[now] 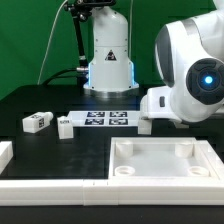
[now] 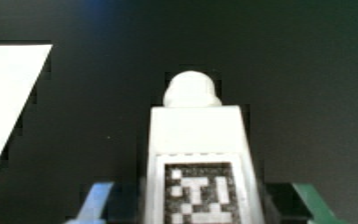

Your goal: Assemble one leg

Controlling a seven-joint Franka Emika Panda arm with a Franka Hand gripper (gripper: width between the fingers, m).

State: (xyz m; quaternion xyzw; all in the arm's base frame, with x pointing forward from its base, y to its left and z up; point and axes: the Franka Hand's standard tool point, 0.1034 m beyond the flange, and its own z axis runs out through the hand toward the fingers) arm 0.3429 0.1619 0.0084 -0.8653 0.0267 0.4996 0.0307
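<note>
gripper (image 2: 202, 203) clamped on the leg (image 2: 197, 130), tag (image 2: 197, 190) facing wrist cam | black table (image 2: 123, 70) behind it | white tray (image 2: 7, 110) alongside, I think, pretty blurry

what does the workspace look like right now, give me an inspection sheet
surface: black table, flat
job's things: leg sits inside the claw, tag facing the wrist view; two more legs loose beside the marker board; square tabletop near the front
clutter: nothing seen
grippers: claw straddles the leg, grip contact unclear
cables: dark line, maybe a cable, beside the robot base
surroundings: green backdrop; white rail along the front edge
</note>
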